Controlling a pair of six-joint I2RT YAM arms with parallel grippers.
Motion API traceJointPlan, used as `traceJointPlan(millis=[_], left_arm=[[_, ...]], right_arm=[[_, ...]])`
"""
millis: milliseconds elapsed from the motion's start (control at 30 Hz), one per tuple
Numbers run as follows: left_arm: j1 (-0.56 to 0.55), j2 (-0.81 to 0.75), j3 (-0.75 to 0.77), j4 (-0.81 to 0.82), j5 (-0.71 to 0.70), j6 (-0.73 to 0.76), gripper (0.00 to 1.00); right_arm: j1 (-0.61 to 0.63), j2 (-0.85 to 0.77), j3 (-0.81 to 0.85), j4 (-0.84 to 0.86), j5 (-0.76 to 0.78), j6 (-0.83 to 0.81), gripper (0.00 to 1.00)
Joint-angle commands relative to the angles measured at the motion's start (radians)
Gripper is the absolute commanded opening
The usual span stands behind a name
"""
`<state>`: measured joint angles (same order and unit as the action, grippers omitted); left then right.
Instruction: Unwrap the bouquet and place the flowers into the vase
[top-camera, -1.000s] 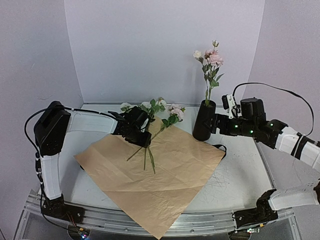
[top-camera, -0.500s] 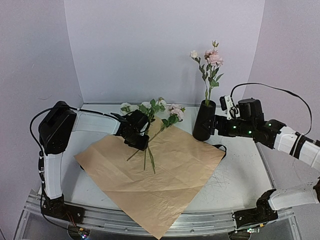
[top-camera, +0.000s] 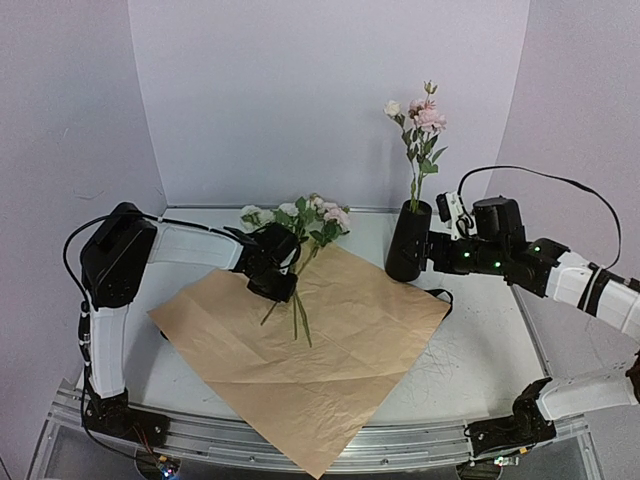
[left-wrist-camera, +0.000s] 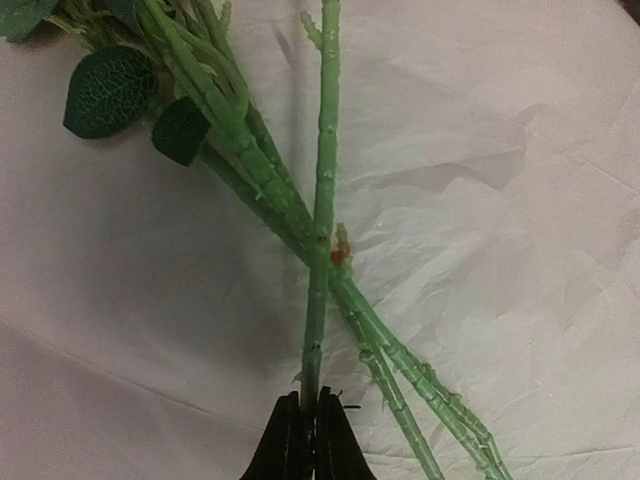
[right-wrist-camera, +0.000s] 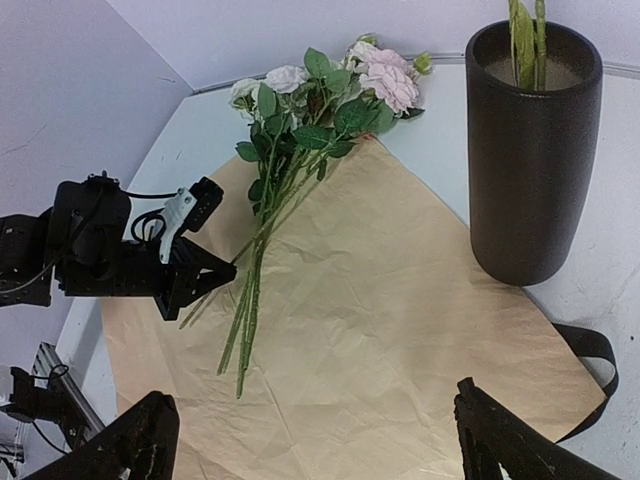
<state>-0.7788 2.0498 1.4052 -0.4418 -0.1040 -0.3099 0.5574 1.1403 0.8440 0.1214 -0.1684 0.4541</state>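
The bouquet lies unwrapped. Its tan paper (top-camera: 330, 350) is spread flat on the table, and the flowers (top-camera: 310, 215) lie across its far left corner with their stems (right-wrist-camera: 245, 300) pointing toward me. My left gripper (top-camera: 285, 290) is shut on one green stem (left-wrist-camera: 320, 250), pinched low between its jaws (left-wrist-camera: 308, 410); two other stems cross beside it. The black vase (top-camera: 408, 245) stands upright at the paper's far right corner with a pink flower and a white flower (top-camera: 425, 115) in it. My right gripper (right-wrist-camera: 310, 400) hangs open just right of the vase, holding nothing.
A black ribbon (top-camera: 440, 295) lies by the paper's right corner, near the foot of the vase (right-wrist-camera: 530, 150). White walls close in the table at the back and on both sides. The paper (right-wrist-camera: 380, 330) overhangs the near table edge.
My left gripper has shut on one stem. The blooms on the right have swung left and bunched with the others. The right arm has barely moved.
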Motion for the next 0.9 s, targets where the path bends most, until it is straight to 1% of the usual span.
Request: traceJointPlan(millis=[0, 233, 400, 533, 600, 700, 767, 867], left_arm=[[0.003, -0.141, 0.049, -0.021, -0.055, 0.007, 0.01], [0.003, -0.24, 0.056, -0.034, 0.014, 0.022, 0.01], [0.003, -0.316, 0.036, -0.001, 0.094, 0.032, 0.0], [0.002, -0.378, 0.025, 0.021, 0.101, 0.016, 0.0], [0.003, -0.422, 0.008, 0.049, 0.122, 0.016, 0.0], [0.003, -0.503, -0.055, 0.146, 0.212, 0.019, 0.0], [0.002, -0.552, -0.101, 0.217, 0.271, 0.007, 0.01], [0.003, -0.608, -0.146, 0.3, 0.362, -0.02, 0.01]], right_arm=[[0.011, 0.013, 0.046, 0.019, -0.01, 0.014, 0.97], [0.019, 0.039, 0.054, 0.052, -0.027, 0.041, 0.97], [0.02, 0.053, 0.084, 0.091, -0.036, 0.108, 0.95], [0.019, 0.077, 0.133, 0.138, -0.055, 0.213, 0.9], [0.02, 0.093, 0.15, 0.195, -0.092, 0.275, 0.86], [0.032, 0.121, 0.165, 0.301, -0.136, 0.365, 0.78], [0.058, 0.157, 0.193, 0.347, -0.126, 0.385, 0.74], [0.106, 0.215, 0.27, 0.362, -0.109, 0.388, 0.72]])
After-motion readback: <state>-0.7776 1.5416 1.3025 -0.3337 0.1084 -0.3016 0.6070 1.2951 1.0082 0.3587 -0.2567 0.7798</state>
